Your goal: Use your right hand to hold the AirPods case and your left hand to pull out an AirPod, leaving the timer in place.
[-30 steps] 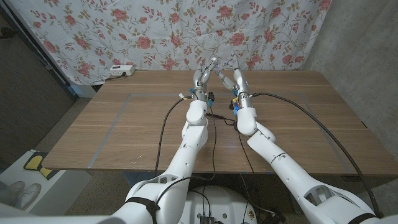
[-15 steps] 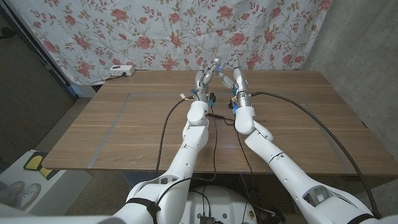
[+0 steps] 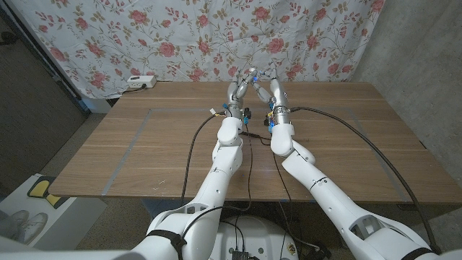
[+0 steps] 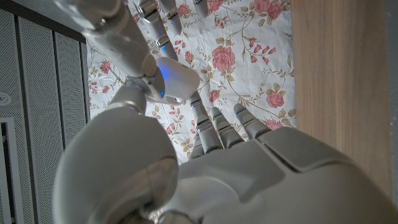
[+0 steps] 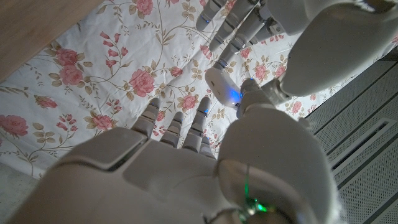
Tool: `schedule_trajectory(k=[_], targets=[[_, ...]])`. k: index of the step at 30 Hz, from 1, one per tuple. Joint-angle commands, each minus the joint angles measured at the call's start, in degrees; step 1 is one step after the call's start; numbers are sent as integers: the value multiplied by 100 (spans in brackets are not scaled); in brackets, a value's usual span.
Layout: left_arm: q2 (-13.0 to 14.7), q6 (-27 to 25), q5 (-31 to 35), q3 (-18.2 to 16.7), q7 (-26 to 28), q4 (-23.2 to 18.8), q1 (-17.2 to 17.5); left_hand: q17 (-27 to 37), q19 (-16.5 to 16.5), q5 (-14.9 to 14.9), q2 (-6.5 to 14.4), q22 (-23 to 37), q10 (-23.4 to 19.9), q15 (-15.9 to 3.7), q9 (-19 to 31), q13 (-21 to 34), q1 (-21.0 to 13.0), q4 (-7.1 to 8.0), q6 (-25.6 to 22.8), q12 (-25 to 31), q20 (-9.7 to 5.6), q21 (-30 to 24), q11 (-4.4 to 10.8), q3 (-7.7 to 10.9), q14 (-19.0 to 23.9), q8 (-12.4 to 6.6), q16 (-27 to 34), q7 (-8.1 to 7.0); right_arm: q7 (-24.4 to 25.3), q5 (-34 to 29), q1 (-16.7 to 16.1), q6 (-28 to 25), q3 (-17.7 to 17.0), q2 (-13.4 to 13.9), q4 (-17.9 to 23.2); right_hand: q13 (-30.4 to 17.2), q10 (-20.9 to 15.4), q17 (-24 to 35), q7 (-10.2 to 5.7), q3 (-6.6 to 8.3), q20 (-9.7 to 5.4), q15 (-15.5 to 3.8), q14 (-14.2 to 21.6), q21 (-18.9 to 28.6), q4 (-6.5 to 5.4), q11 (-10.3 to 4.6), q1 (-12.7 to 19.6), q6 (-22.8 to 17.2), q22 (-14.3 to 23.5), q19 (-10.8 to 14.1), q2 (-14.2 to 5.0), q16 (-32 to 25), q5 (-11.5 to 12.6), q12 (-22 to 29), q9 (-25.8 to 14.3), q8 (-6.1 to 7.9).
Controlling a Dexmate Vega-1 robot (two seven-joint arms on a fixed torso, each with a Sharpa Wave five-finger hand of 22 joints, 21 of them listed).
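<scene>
A: Head view: which hand holds the AirPods case (image 3: 252, 74)?
B: Both hands meet at it, raised above the table's (image 3: 346, 137) far edge at mid-width. In the wrist views the left hand pinches the white case; the right hand is open beside it.
A: Any legible writing?
B: None; the case shows only a blue light.
A: Other items?
B: A white box (image 3: 140, 81) lies at the far left corner. Bare wood extends along the left, right and near edges.
</scene>
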State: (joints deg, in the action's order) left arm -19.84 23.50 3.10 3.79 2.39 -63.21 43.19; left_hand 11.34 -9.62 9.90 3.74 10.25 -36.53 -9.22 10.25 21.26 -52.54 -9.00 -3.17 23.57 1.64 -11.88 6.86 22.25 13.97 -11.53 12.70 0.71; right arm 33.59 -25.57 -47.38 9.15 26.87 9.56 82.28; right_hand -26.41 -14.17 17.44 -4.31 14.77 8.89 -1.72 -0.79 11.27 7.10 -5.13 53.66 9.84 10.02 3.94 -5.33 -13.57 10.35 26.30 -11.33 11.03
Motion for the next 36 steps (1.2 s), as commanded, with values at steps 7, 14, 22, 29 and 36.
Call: schedule_trajectory(k=[7, 14, 22, 29, 36], targets=[[-15, -6, -27, -9, -97, 18, 11, 8, -18, 38, 164, 23, -530, -36, 19, 281, -119, 9, -46, 49, 47, -13, 537, -54, 82, 16, -23, -12, 40, 13, 78, -43, 92, -55, -73, -175, 141, 78, -58, -49, -72, -258, 17, -16, 8, -14, 9, 122, 15, -65, -113, -29, -13, 194, -33, 21], [-16, -44, -21, -2, -116, -12, 30, 9, -21, 39, 168, 23, -527, -35, 19, 282, -121, 9, -54, 47, 39, -13, 538, -65, 86, 16, -24, -29, 48, 39, 75, -71, 91, -71, -77, -227, 141, 106, -60, -41, -81, -273, 32, -10, 2, -26, 17, 108, 16, -66, -176, -39, -8, 264, -34, 23], [-17, -120, -52, 8, -181, -82, 69, 8, -21, 39, 170, 23, -523, -38, 18, 284, -130, 4, -73, 45, 40, -11, 539, -75, 88, 13, -28, 21, 46, 54, 82, -48, 105, -70, -103, -284, 147, 132, -66, -27, -132, -302, 63, 13, 13, -60, 50, 29, 17, -15, -233, -53, -5, 339, -34, 49], [4, -138, -43, 26, -213, -130, 84, 9, -20, 41, 177, 24, -527, -25, 17, 285, -135, 4, -77, 46, 44, -10, 541, -83, 83, 16, -31, 28, 29, 91, 80, -80, 97, -88, -103, -334, 92, 157, -65, -13, -149, -310, 98, 27, 13, -83, 72, -16, 18, 20, -294, -70, -4, 429, -34, 57], [2, -172, -73, 28, -257, -158, 95, 9, -19, 42, 183, 24, -517, -36, 17, 286, -137, 5, -77, 42, 46, -9, 539, -91, 92, 19, -29, 28, 21, 118, 80, -78, 95, -100, -108, -385, 74, 188, -79, 16, -197, -334, 136, 41, 10, -85, 105, -53, 18, 62, -376, -90, -1, 508, -34, 59]])
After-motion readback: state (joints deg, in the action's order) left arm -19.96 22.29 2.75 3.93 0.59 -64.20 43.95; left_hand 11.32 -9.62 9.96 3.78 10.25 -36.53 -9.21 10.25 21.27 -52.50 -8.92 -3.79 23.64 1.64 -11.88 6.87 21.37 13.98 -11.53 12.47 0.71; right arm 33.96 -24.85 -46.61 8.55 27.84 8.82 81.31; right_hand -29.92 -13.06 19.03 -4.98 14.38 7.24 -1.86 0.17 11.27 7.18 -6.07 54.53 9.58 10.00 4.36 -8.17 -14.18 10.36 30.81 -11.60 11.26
